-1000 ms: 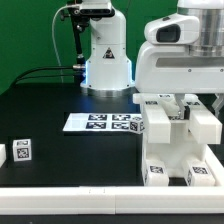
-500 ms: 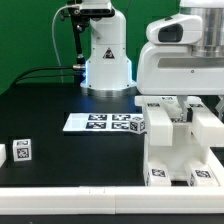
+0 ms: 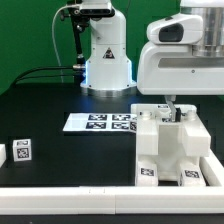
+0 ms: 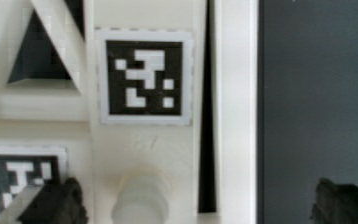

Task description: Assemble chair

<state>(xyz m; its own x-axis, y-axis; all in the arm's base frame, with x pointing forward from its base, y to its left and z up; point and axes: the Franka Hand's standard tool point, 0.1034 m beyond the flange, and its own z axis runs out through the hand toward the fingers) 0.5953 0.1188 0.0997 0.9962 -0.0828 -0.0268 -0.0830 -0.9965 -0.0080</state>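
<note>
— What changes with the chair (image 3: 172, 150)?
— It shifts toward the exterior view's left and settles on the table (image 3: 50, 110), front right. The gripper (image 3: 172, 112) has just let go, jaws spread wide.
— So that piece is seated?
— Probably. Its tagged upright (image 4: 146, 150) stands between the fingers (image 4: 48, 203), seemingly untouched

A robotics lab — black table (image 3: 50, 105), green backdrop (image 3: 28, 30), tagged marker board (image 3: 100, 122).

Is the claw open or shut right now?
Open. The wrist view shows the claw with dark fingertips wide apart, one clear of the tagged chair part between them.
</note>
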